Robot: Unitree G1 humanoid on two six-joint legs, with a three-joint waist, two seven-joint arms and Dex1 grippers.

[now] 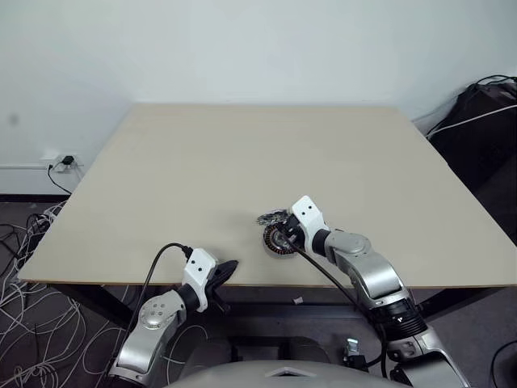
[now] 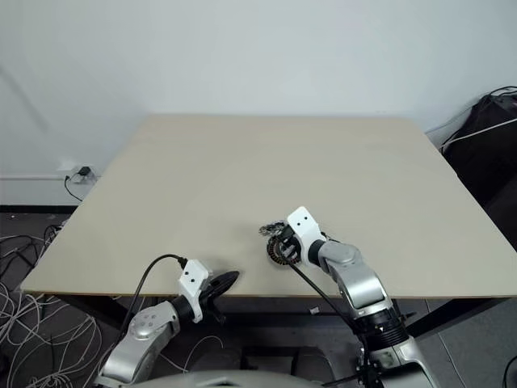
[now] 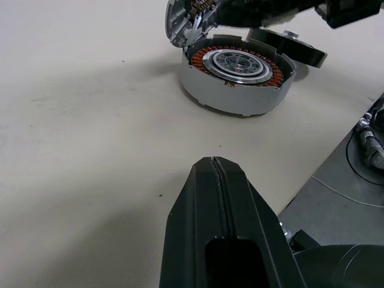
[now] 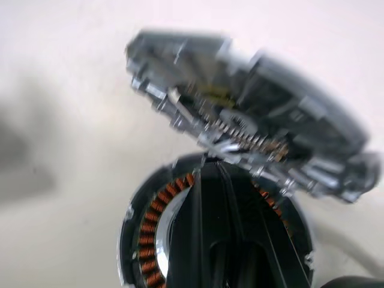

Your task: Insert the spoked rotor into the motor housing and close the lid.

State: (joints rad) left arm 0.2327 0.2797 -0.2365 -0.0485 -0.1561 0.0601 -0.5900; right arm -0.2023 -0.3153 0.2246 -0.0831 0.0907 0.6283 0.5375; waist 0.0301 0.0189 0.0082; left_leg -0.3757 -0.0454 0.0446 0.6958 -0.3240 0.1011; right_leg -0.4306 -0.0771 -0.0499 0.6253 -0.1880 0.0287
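Left gripper (image 1: pixel 229 267): nearest, at the desk's front edge, well apart from the parts; its two black fingers (image 3: pixel 219 198) are pressed flat together with nothing between them.
Desk (image 1: pixel 242 162): pale beige flat top, bare apart from the motor parts near the front edge.
Motor housing (image 3: pixel 237 75): round silver-grey shell with a copper-brown ring of windings around a shiny silver centre, sitting flat on the desk, its top open.
Right gripper (image 1: pixel 284 236): directly over the housing, fingers closed; whether they pinch the lid's edge or merely press it, I cannot tell.
Lid (image 4: pixel 246 114): thin silver round metal cover, raised and tilted above the housing's far rim, not seated.
Spoked rotor (image 3: pixel 297 48): a dark-rimmed disc, probably this, lies tilted just beside the housing's right side; not clearly readable.
Done: seemingly nothing final; housing's centre looks filled by a silver hub.
Left: rotor insertion (judged), then lowering the lid shut.
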